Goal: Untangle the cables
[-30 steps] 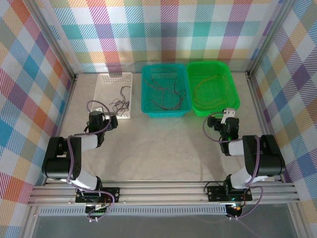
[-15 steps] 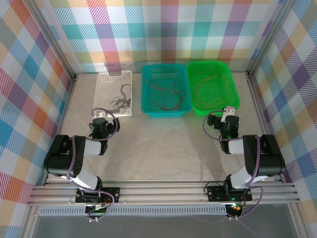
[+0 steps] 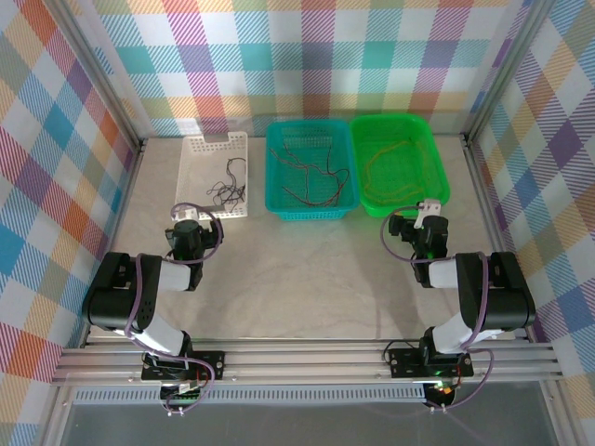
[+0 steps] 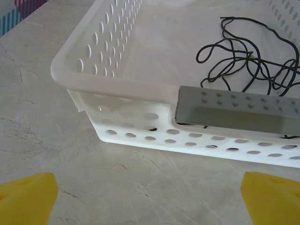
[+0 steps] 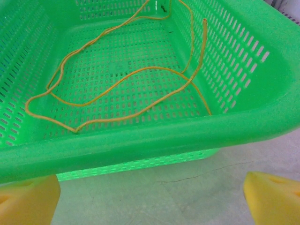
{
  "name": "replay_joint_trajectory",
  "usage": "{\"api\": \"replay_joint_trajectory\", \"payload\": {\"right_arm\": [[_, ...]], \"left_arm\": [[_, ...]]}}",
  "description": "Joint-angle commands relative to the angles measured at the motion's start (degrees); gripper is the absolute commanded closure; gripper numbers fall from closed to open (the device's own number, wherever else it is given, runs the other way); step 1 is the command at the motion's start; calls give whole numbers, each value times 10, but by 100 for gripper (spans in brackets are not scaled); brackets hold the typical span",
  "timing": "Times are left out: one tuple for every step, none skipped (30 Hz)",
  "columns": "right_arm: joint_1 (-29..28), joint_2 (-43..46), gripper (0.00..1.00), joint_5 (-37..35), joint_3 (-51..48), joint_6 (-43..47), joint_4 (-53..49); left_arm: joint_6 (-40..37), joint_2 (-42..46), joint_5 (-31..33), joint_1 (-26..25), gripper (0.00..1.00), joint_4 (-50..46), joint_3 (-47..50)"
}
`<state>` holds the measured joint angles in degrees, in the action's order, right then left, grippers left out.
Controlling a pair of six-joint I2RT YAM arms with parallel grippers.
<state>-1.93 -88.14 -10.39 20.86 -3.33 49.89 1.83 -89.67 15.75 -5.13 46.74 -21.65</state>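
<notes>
Off the white basket's (image 4: 117,86) near rim, left gripper (image 4: 150,199) has withdrawn, spread empty. Right gripper (image 5: 151,199) likewise spread; we judge cables (image 5: 202,40) sorted.

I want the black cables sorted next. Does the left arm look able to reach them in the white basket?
Probably yes. The left claw is open just short of the near wall of the white basket, and the black cables lie uncovered inside; it need only clear the rim.
</notes>
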Motion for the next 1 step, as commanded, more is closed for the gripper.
{"api": "replay_joint_trajectory", "payload": {"right_arm": [[-3, 2, 0, 10, 12, 11, 5]], "left_arm": [[-9, 4, 8, -3, 0, 20, -9]]}}
